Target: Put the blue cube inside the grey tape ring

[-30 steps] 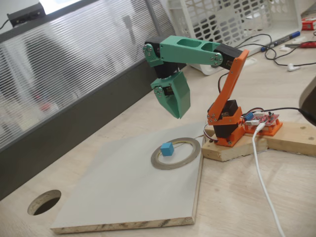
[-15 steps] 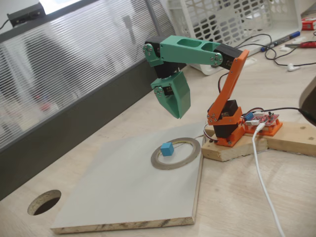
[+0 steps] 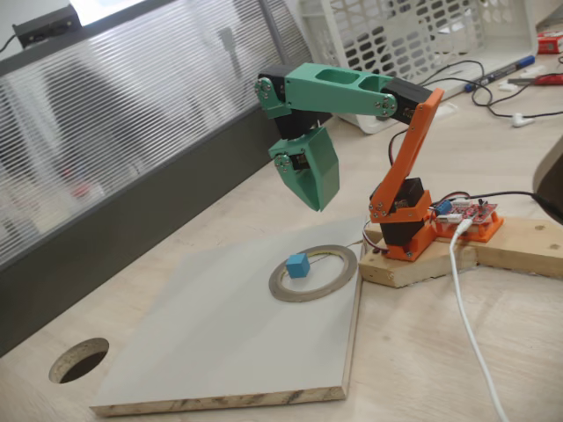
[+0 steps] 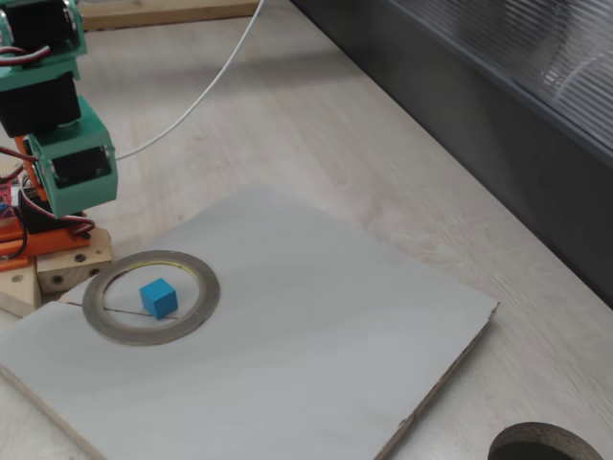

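Observation:
The blue cube rests on the board inside the grey tape ring, left of the ring's middle in a fixed view, free of any grip. The ring lies flat near the board's corner by the arm's base. My green gripper hangs well above the ring, pointing down, its jaws together with nothing between them. The cube and ring sit apart from it.
The ring lies on a pale grey board on the wooden table. A dark round hole is cut in the table past the board's far corner. The arm's wooden base block and a white cable sit beside the ring.

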`<state>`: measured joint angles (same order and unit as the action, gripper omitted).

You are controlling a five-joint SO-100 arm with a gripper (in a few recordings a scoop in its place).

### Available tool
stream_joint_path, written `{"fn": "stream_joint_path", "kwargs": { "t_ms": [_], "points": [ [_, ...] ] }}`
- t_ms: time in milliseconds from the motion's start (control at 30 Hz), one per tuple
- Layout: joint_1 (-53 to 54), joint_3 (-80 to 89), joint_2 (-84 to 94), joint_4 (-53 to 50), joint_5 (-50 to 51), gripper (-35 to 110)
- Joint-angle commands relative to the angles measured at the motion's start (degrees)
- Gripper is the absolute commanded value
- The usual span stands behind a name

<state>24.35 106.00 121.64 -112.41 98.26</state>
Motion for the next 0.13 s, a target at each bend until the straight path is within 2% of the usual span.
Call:
{"fn": "stream_joint_path", "kwargs": {
  "t_ms": [0,100],
  "points": [
    [0.4,1.0,1.4,-0.3,0.5,3],
    [0.7,1.0,1.4,-0.3,0.5,3]
  ]
}}
